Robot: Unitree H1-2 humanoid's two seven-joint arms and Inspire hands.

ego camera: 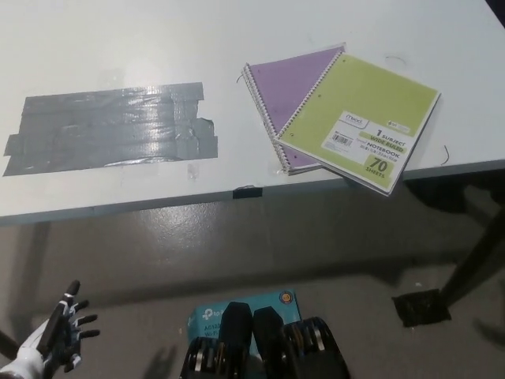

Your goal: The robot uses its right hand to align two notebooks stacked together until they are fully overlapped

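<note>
Head view: green notebook (368, 125) sits skewed over the purple notebook (289, 80) on the tabletop (118, 47). Left hand (57, 335) looks open, fingers spread, down low; right one's out of frame.

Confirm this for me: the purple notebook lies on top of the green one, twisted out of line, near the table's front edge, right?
Not quite. The head view shows the green notebook lying on top of the purple notebook, not beneath it. The rest holds: they are twisted out of line, near the front edge of the table.
</note>
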